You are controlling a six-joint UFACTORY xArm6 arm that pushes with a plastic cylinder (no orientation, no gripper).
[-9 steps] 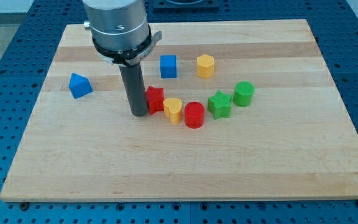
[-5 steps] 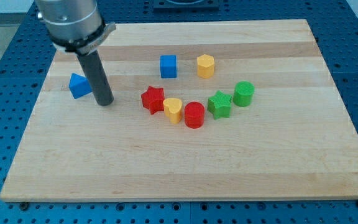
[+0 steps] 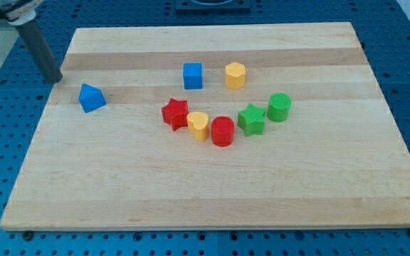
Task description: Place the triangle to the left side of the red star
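The blue triangle [image 3: 91,97] lies on the wooden board [image 3: 212,178] at the view's left. The red star [image 3: 175,113] sits near the board's middle, well to the right of the triangle. My tip [image 3: 53,78] stands at the board's left edge, up and to the left of the blue triangle, a short gap apart from it and touching no block.
A yellow block [image 3: 198,126], a red cylinder [image 3: 223,131], a green star [image 3: 251,119] and a green cylinder [image 3: 279,107] form an arc right of the red star. A blue cube [image 3: 193,75] and a yellow hexagon block [image 3: 235,75] lie above them.
My tip has swept from beside the red star to the left, past the blue triangle, to the board's left edge. No block has moved.
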